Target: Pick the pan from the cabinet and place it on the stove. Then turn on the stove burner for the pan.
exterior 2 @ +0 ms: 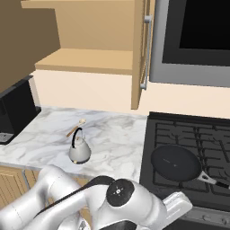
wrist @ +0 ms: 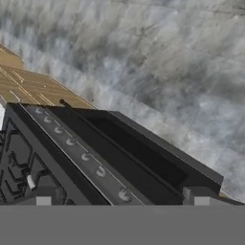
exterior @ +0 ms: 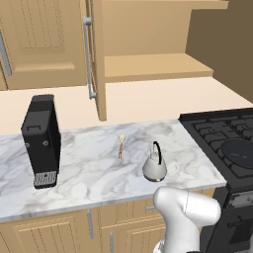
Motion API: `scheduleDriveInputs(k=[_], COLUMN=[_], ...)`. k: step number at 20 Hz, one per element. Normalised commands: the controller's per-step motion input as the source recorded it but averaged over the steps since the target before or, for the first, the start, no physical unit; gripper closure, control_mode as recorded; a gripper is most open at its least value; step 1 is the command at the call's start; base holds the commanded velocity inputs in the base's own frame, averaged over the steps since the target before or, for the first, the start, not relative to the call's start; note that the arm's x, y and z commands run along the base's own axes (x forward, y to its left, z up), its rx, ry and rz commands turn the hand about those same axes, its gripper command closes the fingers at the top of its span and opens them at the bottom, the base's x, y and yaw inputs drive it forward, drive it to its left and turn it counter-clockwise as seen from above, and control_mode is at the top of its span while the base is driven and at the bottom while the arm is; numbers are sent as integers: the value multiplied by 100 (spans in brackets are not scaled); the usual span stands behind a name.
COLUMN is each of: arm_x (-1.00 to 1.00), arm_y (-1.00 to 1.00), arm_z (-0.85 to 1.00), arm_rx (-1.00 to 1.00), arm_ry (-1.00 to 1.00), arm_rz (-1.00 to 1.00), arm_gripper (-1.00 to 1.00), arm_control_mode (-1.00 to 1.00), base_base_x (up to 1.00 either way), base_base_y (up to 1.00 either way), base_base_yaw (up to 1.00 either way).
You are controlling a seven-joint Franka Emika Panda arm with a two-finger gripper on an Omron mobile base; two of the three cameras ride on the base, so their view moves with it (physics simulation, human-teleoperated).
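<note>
Pan (exterior 2: pixel 175 163) sat on stove (exterior 2: pixel 211 134), front-left grate: shallow, round, matte black, flat base, thin handle pointing right toward front edge. Cabinet (exterior: pixel 148 49) door stood open, wooden shelf bare. Silver kettle (exterior: pixel 154 165) and small wooden utensil (exterior: pixel 121 145) on marble counter (exterior: pixel 89 168); coffee machine (exterior: pixel 42 141) far left. Hand view looked along stove's knob row (wrist: pixel 86 157). Fingers (wrist: pixel 43 201) barely visible; spread open.
</note>
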Motion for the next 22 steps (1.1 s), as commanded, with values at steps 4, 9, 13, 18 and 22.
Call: scheduleDriveInputs(k=[4,9,13,18,22], arm_x=[-3,-16,-6,-10,-29], arm_y=[0,1,18,10,0], arm_z=[3,0,0,-2,4], arm_rx=[4,3,0,1,6], arm_ry=[-25,-22,-6,-7,-27], arm_rz=[9,3,3,3,3], arm_gripper=[-100,-100,-100,-100,-100], arm_control_mode=[-100,-100,-100,-100,-100], base_base_x=[0,0,0,0,0], base_base_y=[0,0,0,0,0], base_base_yaw=[0,0,0,0,0])
